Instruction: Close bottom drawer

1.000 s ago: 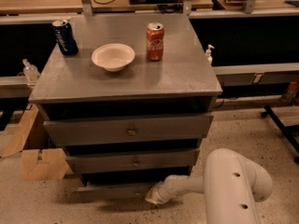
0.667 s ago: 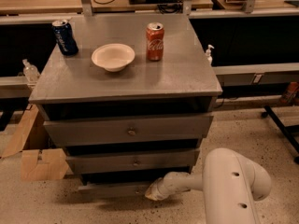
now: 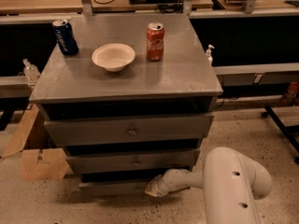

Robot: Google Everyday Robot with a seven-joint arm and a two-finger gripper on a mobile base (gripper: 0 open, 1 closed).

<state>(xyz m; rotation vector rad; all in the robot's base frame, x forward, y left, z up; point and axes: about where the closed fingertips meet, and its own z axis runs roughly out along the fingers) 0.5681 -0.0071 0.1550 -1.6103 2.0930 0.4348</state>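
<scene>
Camera view: gripper (image 3: 152, 189) sits against the bottom drawer (image 3: 112, 187) front's right end; jaws' state cannot be told.

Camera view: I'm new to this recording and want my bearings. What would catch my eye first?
The big white arm at lower right stands out, its gripper low at the front of the bottom drawer, which sticks out a little. Next, on top of the grey cabinet, come a red can, a white bowl beside it and a blue can near the far corner.
</scene>
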